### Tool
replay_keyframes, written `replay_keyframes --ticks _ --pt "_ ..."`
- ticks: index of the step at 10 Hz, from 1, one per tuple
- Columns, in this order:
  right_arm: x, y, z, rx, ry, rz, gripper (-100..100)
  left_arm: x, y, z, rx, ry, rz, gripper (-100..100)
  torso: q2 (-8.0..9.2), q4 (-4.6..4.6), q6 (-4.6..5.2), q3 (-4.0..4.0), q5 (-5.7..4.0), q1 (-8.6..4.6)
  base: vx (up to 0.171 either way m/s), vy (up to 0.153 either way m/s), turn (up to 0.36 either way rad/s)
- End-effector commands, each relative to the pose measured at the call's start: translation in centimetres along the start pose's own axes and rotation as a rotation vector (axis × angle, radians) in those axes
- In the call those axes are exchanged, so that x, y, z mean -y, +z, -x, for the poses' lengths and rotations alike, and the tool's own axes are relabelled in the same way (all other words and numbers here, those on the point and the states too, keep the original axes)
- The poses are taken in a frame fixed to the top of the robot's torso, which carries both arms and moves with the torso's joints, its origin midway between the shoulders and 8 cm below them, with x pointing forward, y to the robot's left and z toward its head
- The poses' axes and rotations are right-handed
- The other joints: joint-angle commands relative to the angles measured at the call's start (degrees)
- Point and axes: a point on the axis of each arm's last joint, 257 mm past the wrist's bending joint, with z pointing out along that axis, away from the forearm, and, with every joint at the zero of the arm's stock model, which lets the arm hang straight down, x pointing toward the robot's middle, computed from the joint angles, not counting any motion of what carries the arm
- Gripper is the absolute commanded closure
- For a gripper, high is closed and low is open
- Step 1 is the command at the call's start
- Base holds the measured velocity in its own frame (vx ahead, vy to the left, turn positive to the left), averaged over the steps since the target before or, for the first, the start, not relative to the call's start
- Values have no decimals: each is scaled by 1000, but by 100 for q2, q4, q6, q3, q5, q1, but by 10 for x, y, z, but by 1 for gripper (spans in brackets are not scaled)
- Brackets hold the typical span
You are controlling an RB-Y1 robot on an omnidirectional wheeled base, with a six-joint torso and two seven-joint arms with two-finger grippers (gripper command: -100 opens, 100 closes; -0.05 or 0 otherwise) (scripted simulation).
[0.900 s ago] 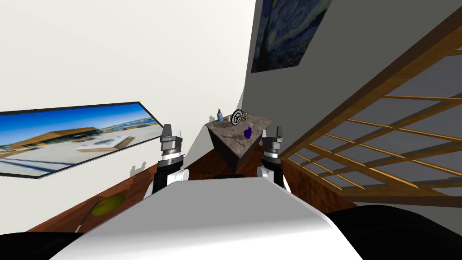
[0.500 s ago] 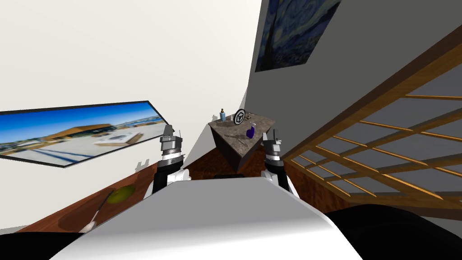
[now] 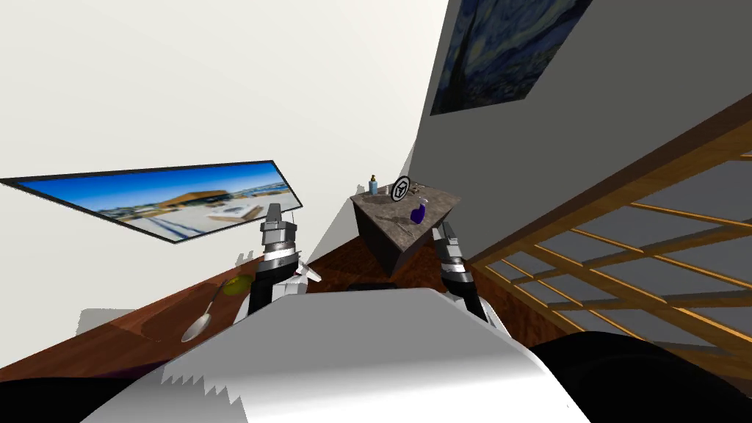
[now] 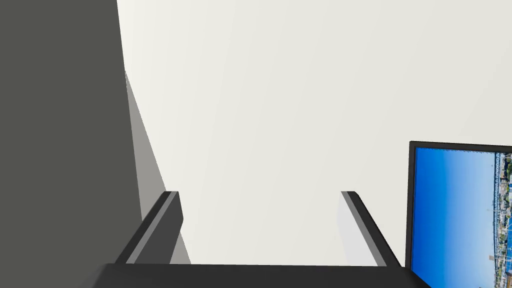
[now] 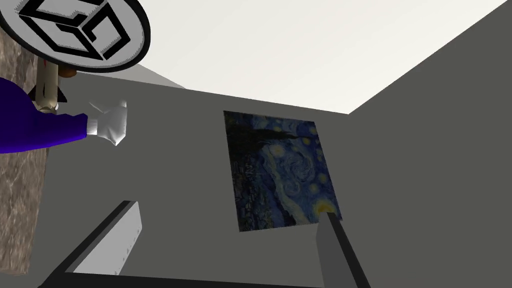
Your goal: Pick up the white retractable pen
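The desk (image 3: 382, 209) stands ahead at 12 o'clock, I judge out of reach. A thin pale stick (image 3: 405, 227), probably the pen, lies flat near the desk's front edge, at 7 o'clock from the purple bottle (image 3: 418, 214). The right end effector (image 3: 443, 230) and the left end effector (image 3: 277, 214) are wide open and hold nothing. Drive closer first, then lower the right one across the pen, clear of the bottle. The purple bottle has a white top and the pale blue bottle (image 3: 373, 186) a dark cap. You cannot see their contents.

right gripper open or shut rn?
Open. The right gripper has its fingers standing wide apart, with nothing between them.
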Motion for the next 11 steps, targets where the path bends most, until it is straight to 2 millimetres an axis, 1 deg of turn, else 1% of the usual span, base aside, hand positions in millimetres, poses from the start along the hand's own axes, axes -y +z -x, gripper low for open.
replay_keyframes --ticks 1,2,4,6,7,9,11 --pt "17 -16 7 -17 -69 -72 -100 0 0 0 0 0 0 0 0 0 0 0 0 0 -124 83 208" --pt "19 -20 8 -17 -71 -84 -100 0 0 0 0 0 0 0 5 1 -1 3 -1 -1 -89 65 72" --pt "41 -47 23 -36 -158 -184 -100 0 0 0 0 0 0 0 -8 -1 0 -4 -2 -7 -84 73 192" --pt "60 -76 40 -57 -248 -284 -100 0 0 0 0 0 0 0 3 1 0 2 1 5 -114 127 247" --pt "62 -81 41 -58 -249 -298 -100 0 0 0 0 0 0 0 5 1 1 3 3 15 -64 92 63" --pt "80 -117 58 -89 -341 -410 -100 0 0 0 0 0 0 0 -18 -3 0 -10 -2 -10 -42 72 219" --pt "94 -153 74 -133 -431 -516 -100 0 0 0 0 0 0 0 -19 -3 0 -10 -1 -4 -34 99 268"
